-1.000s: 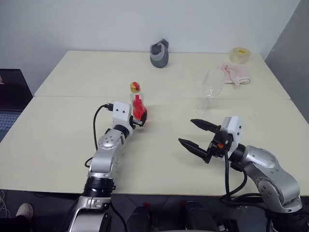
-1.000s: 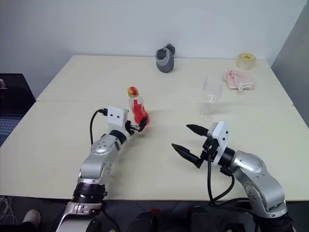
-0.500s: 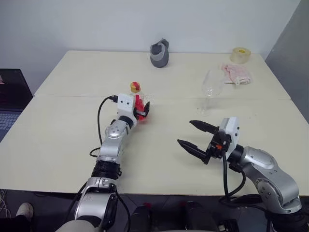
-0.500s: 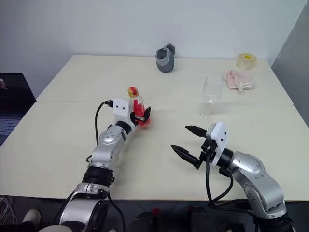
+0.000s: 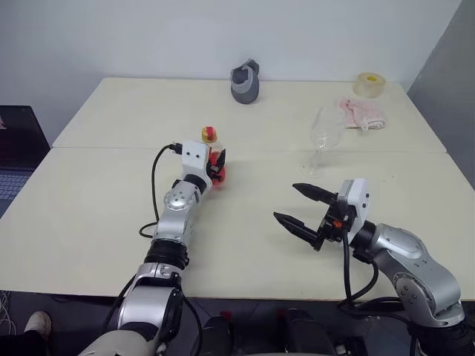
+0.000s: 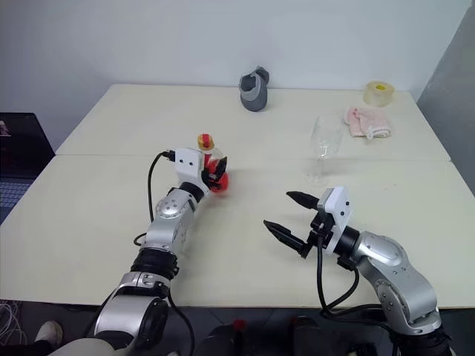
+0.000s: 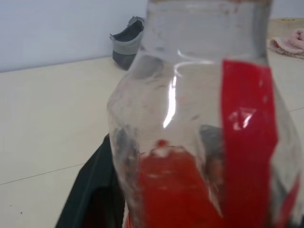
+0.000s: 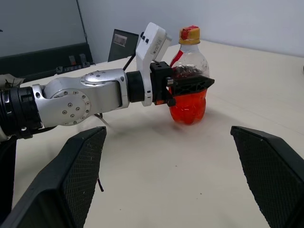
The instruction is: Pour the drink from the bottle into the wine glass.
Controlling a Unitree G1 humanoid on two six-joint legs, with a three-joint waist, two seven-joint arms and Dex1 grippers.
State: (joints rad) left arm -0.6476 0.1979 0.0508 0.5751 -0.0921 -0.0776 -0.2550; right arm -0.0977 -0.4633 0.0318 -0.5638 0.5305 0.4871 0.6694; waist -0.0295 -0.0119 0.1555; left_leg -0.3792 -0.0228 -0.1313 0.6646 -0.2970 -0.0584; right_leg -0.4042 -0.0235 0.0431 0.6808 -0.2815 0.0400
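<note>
Two pale tables (image 5: pixel 89 222) pushed together under a plain white wall set the stage, with a seam running left to right between them. Just on the near side of that seam stands the bottle (image 8: pixel 189 78), upright on the tabletop, yellowish cap up, its lower half full of the drink (image 8: pixel 188 105), bright red and see-through. And the left gripper (image 8: pixel 189 85) is right on it: the right wrist view shows the black fingers (image 8: pixel 194 83) wrapped around the bottle's middle, clamped against the plastic, arm stretched out level from the near edge. From the left wrist view, the bottle's clear shoulder and its red label strip loom up close.

Over on the right, the right gripper (image 5: pixel 300 205) hangs above the near table with its two black fingers spread wide, grasping nothing, pointed across toward the bottle and well apart from it.

Beyond that gripper, close to the seam, stands the wine glass (image 5: pixel 321 138), upright on its round foot, bowl clear, well to the right of the bottle.

On the far table, a grey jug-like object (image 5: pixel 246 83) sits at the middle of the far edge. In the far right corner, a roll of tape (image 5: pixel 369 84), and a pink cloth (image 5: pixel 363 113) lies crumpled just behind the glass. A laptop (image 5: pixel 16 159) sits off the tables' left edge.
</note>
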